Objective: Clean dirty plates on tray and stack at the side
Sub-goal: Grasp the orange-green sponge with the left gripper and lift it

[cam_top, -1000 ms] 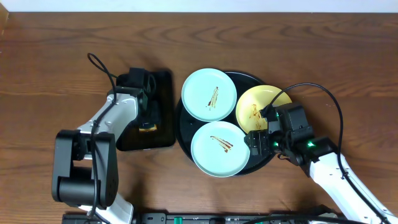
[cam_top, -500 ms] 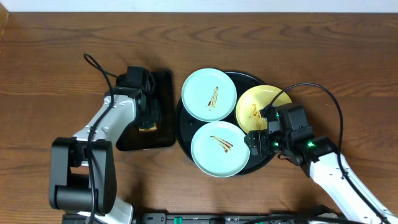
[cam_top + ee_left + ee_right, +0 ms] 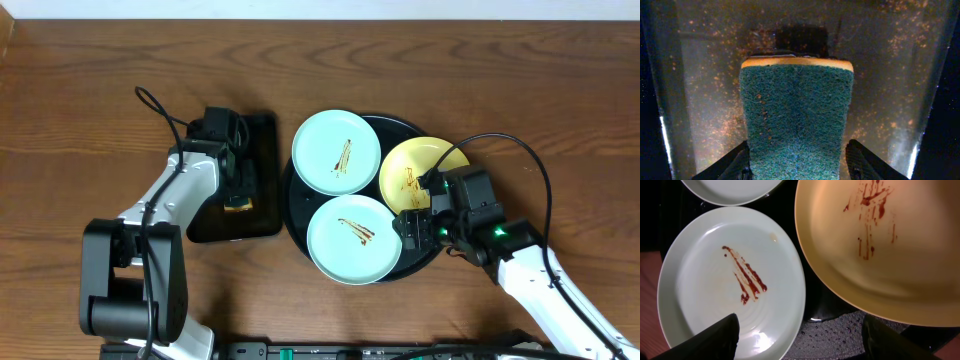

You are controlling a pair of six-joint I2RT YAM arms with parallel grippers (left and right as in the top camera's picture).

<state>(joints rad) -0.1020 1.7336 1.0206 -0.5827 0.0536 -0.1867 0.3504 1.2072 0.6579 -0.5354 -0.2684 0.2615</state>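
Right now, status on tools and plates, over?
Left tool astride sponge, grip unclear. Right tool open, over tray. Three plates on tray, all streaked, none stacked. Nothing blocking.

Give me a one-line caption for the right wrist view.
Open right gripper above the black tray, facing a sauce-streaked yellow plate and a streaked mint-green plate.

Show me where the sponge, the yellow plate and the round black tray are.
sponge (image 3: 796,130), left wrist view, middle of its green scouring face
yellow plate (image 3: 428,160), overhead view, unstreaked upper inside
round black tray (image 3: 395,127), overhead view, bare strip by far rim
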